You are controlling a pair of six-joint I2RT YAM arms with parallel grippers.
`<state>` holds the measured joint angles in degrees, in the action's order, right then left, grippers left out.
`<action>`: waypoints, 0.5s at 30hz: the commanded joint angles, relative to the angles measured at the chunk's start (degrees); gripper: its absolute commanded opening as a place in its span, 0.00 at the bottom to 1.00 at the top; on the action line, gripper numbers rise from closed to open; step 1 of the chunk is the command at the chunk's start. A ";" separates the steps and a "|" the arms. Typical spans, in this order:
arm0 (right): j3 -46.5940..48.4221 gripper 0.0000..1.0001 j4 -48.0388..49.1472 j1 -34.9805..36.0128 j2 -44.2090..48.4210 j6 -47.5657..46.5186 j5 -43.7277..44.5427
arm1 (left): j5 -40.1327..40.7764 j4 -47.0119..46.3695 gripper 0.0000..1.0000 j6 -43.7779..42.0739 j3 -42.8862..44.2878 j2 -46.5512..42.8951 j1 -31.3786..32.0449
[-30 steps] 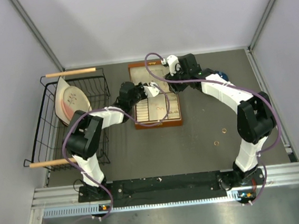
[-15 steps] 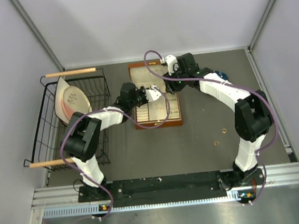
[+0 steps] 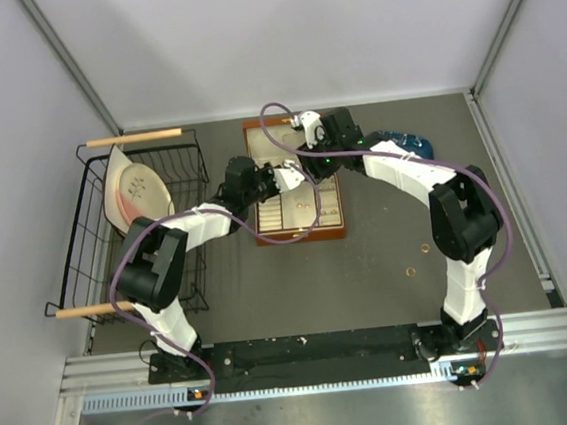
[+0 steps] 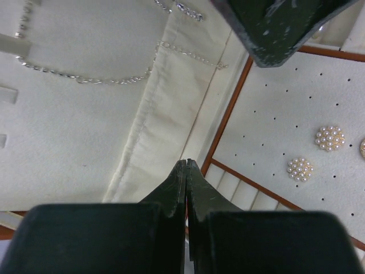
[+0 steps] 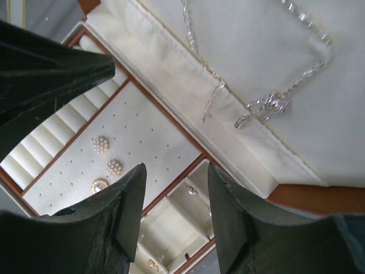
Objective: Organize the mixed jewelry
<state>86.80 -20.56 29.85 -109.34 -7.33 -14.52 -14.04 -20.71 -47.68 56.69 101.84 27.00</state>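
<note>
The brown wooden box (image 3: 301,233) lies open, its cream lid (image 3: 268,134) laid back. The silvery chain necklace (image 5: 268,105) with its small pendant lies on the lid's lining; it also shows in the left wrist view (image 4: 85,77). Two tiny gold rings (image 3: 425,249) (image 3: 408,272) lie on the table right of the box. My left gripper (image 4: 187,164) is shut and empty over the hinge edge, and shows from above (image 3: 287,170). My right gripper (image 5: 175,171) is open and empty above the box's small compartments, close to the left gripper (image 3: 311,165).
Pearl studs (image 5: 101,144) and a gold stud (image 5: 99,185) sit in the box's dotted pad. A black wire rack (image 3: 95,241) holding a plate (image 3: 136,192) stands at the left. A blue object (image 3: 408,144) lies behind the right arm.
My right arm has swung left, bringing its gripper over the open box beside the left gripper. The left gripper has barely moved.
</note>
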 commanded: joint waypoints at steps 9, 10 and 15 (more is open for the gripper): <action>6.01 0.47 5.53 3.73 -3.86 0.13 8.46 | 2.61 -6.71 0.03 2.15 -3.51 -5.78 -0.02; 6.27 0.47 5.53 3.99 -4.30 0.04 8.81 | 2.88 -6.89 0.03 2.15 -3.51 -5.78 -0.02; 6.36 0.46 6.93 5.57 -5.53 -0.31 13.72 | 3.67 -7.85 0.03 2.51 -3.78 -6.04 0.07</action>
<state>90.54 -16.25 33.61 -114.13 -7.40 -5.76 -11.11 -24.43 -46.33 53.49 98.72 27.00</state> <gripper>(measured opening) 0.468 0.033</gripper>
